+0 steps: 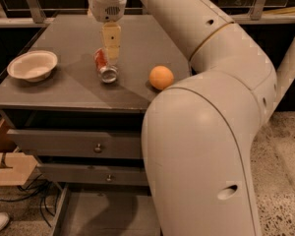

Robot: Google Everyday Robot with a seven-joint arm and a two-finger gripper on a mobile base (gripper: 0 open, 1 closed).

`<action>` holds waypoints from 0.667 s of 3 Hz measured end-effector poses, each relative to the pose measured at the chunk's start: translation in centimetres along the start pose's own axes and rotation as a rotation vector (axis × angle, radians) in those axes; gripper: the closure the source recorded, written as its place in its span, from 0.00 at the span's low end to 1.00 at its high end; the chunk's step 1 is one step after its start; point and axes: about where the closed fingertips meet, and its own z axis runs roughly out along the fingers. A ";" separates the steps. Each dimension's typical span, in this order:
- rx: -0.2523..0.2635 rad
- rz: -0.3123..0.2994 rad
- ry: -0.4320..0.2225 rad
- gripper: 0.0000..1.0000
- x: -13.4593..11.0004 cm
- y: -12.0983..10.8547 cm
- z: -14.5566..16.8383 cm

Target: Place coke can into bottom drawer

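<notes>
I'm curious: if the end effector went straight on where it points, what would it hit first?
Likely the coke can, lying on the cabinet top just below the end effector; depth is unclear.

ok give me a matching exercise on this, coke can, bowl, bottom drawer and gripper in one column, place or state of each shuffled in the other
1. coke can
2. bowl
3. bottom drawer
4. gripper

a. pulled open, down near the floor
b. reaching down from above, right at the can
c. lying on its side on the cabinet top
d. upright near the left edge of the cabinet top

Pairs: 1-c, 2-d, 3-a, 4-b
</notes>
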 end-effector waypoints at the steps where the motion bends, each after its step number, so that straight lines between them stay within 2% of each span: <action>1: -0.016 -0.014 -0.005 0.00 0.1 -0.1 1.4; 2: -0.069 -0.048 -0.018 0.00 0.4 0.3 4.5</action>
